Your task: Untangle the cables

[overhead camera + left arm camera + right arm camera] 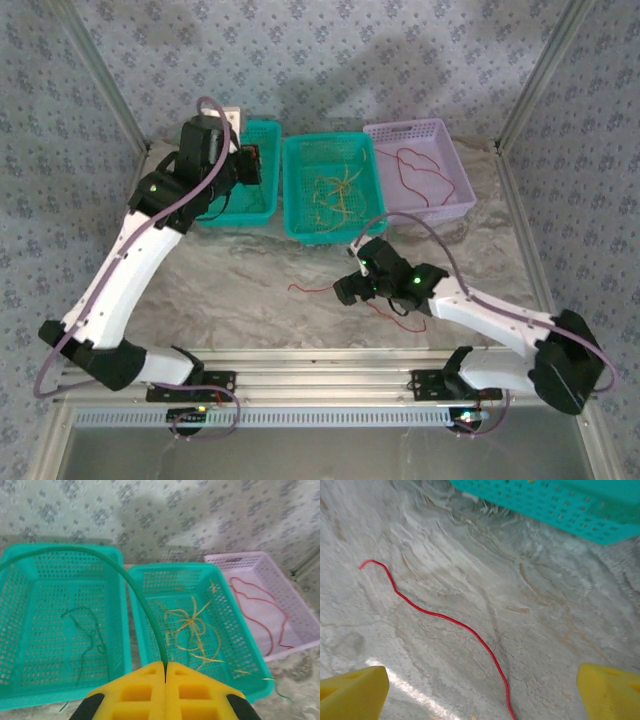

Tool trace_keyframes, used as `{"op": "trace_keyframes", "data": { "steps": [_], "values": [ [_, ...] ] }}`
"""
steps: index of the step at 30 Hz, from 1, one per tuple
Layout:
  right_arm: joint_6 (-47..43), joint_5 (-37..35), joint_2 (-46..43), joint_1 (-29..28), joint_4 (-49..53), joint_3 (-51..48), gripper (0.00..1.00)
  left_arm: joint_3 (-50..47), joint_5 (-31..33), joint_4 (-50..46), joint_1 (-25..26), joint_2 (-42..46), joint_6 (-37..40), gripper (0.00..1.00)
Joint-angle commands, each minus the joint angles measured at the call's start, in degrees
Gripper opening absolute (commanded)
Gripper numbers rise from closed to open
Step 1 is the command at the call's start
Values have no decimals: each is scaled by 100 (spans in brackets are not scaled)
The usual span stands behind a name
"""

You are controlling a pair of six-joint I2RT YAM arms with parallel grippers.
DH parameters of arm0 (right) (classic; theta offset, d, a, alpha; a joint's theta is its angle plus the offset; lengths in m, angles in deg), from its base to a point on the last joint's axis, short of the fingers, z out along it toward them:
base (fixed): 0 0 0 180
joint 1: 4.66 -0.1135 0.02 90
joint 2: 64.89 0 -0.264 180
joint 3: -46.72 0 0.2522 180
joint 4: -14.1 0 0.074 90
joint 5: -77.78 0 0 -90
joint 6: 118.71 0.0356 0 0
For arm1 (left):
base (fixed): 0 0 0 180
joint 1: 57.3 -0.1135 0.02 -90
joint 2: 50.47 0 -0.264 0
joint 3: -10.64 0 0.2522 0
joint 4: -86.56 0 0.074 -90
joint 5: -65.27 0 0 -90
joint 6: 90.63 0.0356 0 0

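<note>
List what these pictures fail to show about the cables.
- Right wrist view: the red cable on the table leaves the bottom edge, so its near end is cut off.
- Left wrist view: the green cable in the left gripper leaves the left edge, far end unseen.
- Left wrist view: yellow cables in the middle basket overlap, too fine to count.

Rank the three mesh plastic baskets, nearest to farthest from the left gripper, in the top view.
1. Left teal mesh plastic basket, right at the left gripper.
2. Middle teal mesh plastic basket, centre.
3. Lilac mesh plastic basket, far right.
</note>
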Motion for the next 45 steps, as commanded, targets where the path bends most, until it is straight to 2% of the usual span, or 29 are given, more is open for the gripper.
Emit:
{"op": "trace_keyframes", "data": {
  "steps": [1, 4, 10, 18, 22, 28, 33, 36, 45],
  "values": [
    [-173, 52, 389, -14, -298, 223, 98, -248, -909, 580, -552, -252, 34, 0],
    [-178, 33, 644, -12, -297, 318, 98, -377, -1590, 750, -962, -473, -346, 0],
    [-189, 13, 745, -53, -292, 356, 97, -415, -2493, 1109, -1383, -855, -777, 0],
    [-173, -6, 766, -57, -257, 283, 97, -253, -2056, 732, -1745, -1728, -1200, 0],
    [-145, 20, 700, -74, -250, 233, 97, -324, -1826, 598, -1769, -2033, -1384, 0],
    [-161, -44, 725, -128, -189, 316, 97, -437, -1988, 876, -1911, -2721, -1567, 0],
    [-180, -89, 784, -154, -133, 373, 97, -394, -2405, 1165, -2212, -3471, -1903, 0],
    [-197, -124, 798, -172, -96, 379, 97, -192, -2220, 1136, -2226, -3820, -1861, 0],
    [-252, -330, 1211, -181, 104, 416, 96, 898, -2272, 700, -2226, -4893, -1730, 0]
  ]
}}
